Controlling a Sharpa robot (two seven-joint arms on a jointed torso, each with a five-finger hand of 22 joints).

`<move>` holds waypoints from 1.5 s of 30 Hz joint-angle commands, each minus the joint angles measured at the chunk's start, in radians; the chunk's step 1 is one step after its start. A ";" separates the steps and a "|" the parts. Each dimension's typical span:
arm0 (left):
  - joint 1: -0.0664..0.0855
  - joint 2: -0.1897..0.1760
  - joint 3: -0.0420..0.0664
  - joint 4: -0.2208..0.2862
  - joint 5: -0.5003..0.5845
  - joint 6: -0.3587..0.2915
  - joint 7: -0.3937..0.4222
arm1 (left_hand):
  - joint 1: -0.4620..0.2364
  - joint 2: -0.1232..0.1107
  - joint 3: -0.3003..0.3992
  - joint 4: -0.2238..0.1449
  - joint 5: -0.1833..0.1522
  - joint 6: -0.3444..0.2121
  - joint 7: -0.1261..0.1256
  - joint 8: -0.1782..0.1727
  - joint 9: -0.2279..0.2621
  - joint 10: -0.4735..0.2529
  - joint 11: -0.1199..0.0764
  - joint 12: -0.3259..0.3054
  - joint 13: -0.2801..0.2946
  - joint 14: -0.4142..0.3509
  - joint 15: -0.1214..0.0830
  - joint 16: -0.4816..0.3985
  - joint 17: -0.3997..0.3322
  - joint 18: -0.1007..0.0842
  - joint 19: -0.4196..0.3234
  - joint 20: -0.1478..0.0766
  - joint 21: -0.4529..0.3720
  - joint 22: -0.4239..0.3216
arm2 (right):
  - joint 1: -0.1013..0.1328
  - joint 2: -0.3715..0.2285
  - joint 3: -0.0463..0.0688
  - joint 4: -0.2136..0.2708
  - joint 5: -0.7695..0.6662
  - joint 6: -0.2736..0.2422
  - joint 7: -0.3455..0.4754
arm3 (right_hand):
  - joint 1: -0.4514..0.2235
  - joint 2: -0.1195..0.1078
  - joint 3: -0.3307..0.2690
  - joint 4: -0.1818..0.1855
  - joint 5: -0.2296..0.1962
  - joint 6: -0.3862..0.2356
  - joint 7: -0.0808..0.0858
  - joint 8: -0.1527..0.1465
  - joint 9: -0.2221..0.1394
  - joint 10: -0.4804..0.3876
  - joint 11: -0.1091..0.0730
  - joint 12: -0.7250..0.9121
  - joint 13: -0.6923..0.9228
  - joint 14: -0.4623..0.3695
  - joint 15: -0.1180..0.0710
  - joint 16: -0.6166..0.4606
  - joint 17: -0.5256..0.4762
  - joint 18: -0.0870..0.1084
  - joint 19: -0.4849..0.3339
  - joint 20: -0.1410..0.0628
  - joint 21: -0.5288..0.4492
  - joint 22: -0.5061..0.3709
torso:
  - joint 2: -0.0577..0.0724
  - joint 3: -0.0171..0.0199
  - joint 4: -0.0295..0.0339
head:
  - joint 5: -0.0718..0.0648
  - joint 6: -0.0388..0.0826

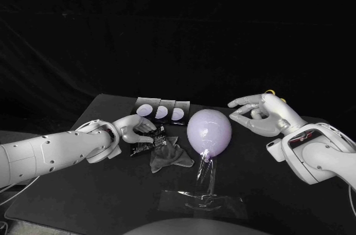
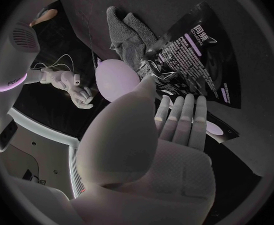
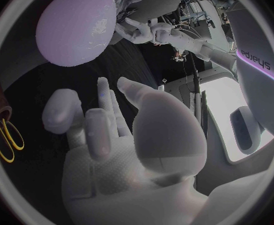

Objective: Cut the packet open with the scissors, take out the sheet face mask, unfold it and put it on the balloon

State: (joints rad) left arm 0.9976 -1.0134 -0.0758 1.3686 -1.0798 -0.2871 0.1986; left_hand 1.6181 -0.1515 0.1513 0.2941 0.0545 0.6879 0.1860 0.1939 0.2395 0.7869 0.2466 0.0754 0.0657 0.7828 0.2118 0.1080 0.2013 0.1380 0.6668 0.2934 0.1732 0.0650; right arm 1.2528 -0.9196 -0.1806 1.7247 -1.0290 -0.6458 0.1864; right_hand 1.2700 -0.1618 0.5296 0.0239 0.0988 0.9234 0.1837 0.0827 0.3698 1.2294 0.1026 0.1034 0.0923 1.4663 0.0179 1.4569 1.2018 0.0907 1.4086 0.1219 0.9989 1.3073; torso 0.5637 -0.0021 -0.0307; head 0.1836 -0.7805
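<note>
— Where's the packet (image 1: 147,144)?
— Centre-left in the head view, pinched by the left hand's (image 1: 136,128) thumb and fingers (image 2: 181,115). The crumpled sheet mask (image 1: 167,159) lies just below it on the desk (image 1: 89,194), left of the balloon (image 1: 209,131).
— The right hand (image 1: 256,114)?
— Right of the balloon, fingers apart, holding nothing.

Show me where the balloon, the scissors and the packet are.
balloon (image 1: 209,131), head view, middle of its body.
scissors (image 3: 7,141), right wrist view, yellow handle loops.
packet (image 2: 199,55), left wrist view, printed face.
</note>
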 commanded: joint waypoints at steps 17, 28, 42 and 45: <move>0.000 -0.003 0.000 0.056 -0.262 -0.001 -0.153 | -0.136 -0.161 -0.380 0.009 -0.003 -0.262 0.074 -0.087 -0.080 -0.303 -0.021 -0.035 -0.023 -0.472 0.009 -0.077 -0.119 -0.083 -0.391 0.004 -0.131 -0.032 | 0.000 -0.001 0.000 0.003 0.001 0.018 0.003 | 0.009 0.001 -0.002 0.006 0.005 -0.005 0.004 -0.006 -0.001 0.006 0.000 -0.006 0.001 0.030 0.003 0.003 0.000 0.007 -0.005 -0.003 0.000 0.122 | 0.001 -0.0005 0.0002 | 0.001 -0.001; -0.003 0.015 -0.002 0.044 -0.320 -0.008 -0.186 | -0.027 -0.153 -0.302 0.007 -0.001 -0.226 0.066 -0.073 -0.066 -0.256 -0.031 -0.017 -0.012 -0.456 -0.007 -0.066 -0.114 -0.061 -0.358 -0.012 -0.124 -0.024 | 0.000 -0.001 0.000 0.004 0.002 0.022 0.002 | 0.008 0.000 -0.002 0.007 0.006 -0.005 0.004 -0.006 -0.001 0.006 0.000 -0.006 0.001 0.030 0.003 0.003 0.000 0.007 -0.006 -0.003 -0.001 0.122 | 0.000 -0.0001 -0.0002 | 0.001 -0.005; -0.007 0.022 -0.004 0.035 -0.363 -0.009 -0.203 | 0.009 -0.145 -0.227 0.007 -0.001 -0.199 0.063 -0.062 -0.056 -0.238 -0.034 -0.013 -0.010 -0.445 -0.013 -0.063 -0.111 -0.030 -0.351 -0.028 -0.122 -0.022 | -0.001 -0.002 0.000 0.006 0.002 0.026 0.001 | 0.008 0.001 -0.001 0.008 0.007 -0.005 0.004 -0.006 -0.001 0.007 0.000 -0.006 0.002 0.030 0.003 0.004 0.002 0.007 -0.005 -0.003 0.002 0.123 | 0.001 -0.0002 -0.0004 | 0.000 -0.005; -0.007 0.022 -0.004 0.036 -0.360 -0.013 -0.200 | 0.022 -0.138 -0.184 0.006 -0.002 -0.154 0.060 -0.044 -0.042 -0.222 -0.036 -0.009 -0.009 -0.421 -0.016 -0.057 -0.105 -0.014 -0.334 -0.028 -0.115 -0.018 | -0.001 -0.003 0.000 0.006 0.002 0.026 0.001 | 0.008 0.001 -0.001 0.008 0.007 -0.005 0.004 -0.006 -0.001 0.007 0.000 -0.006 0.002 0.030 0.003 0.004 0.002 0.007 -0.005 -0.003 0.002 0.123 | 0.001 -0.0003 -0.0001 | 0.001 -0.005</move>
State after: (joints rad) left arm 0.9904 -0.9937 -0.0806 1.4027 -1.4204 -0.2898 0.0042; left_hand 1.6317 -0.2869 -0.0390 0.3005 0.0554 0.5274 0.1616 0.1470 0.1949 0.5608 0.2118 0.0610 0.0550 0.3585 0.1963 0.0489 0.0953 0.1132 0.3276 0.2664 0.0562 0.0458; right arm 1.2527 -0.9223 -0.1806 1.7286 -1.0239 -0.6331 0.1849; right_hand 1.2700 -0.1618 0.5272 0.0263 0.0988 0.9192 0.1845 0.0827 0.3694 1.2306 0.1041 0.1034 0.0930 1.4662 0.0179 1.4542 1.2033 0.0907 1.4086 0.1219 0.9989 1.3079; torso 0.5636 -0.0021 -0.0309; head 0.1838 -0.7854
